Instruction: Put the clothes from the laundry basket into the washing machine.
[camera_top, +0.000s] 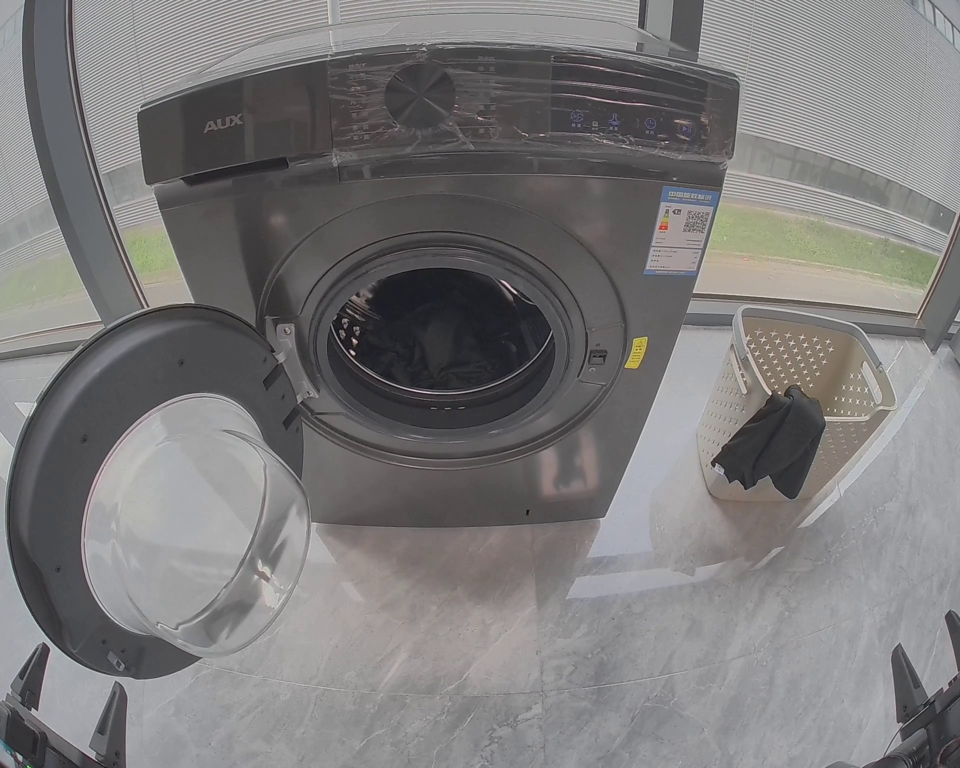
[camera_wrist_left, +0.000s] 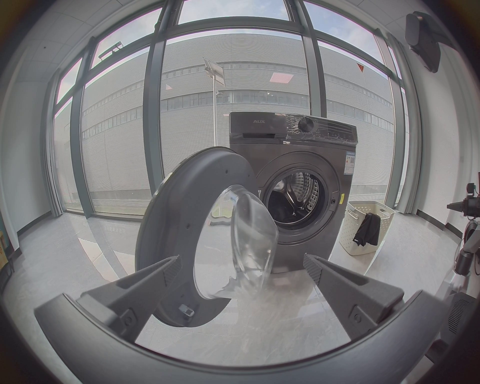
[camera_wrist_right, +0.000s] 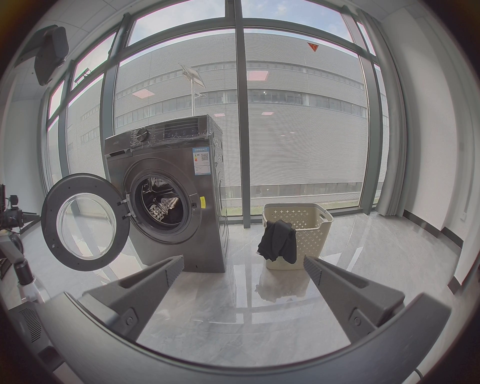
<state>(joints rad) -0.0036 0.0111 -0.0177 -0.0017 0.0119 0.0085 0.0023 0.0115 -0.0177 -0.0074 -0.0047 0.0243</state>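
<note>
Hanging on the cream perforated plastic basket (camera_top: 862, 372) right of the grey washing machine (camera_top: 450, 210): a black garment (camera_top: 775, 440).
Its dark drum contents (camera_top: 440, 335) are hard to make out; left gripper (camera_wrist_left: 241, 260) and right gripper (camera_wrist_right: 242, 260), low before it, are spread and empty.

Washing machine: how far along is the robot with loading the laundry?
Not done yet: the washing machine has its door swung open, and dark clothes lie inside it. In hand: nothing; the left gripper and right gripper are open and empty. Left: one dark garment, draped over the laundry basket rim, has yet to go in.
</note>
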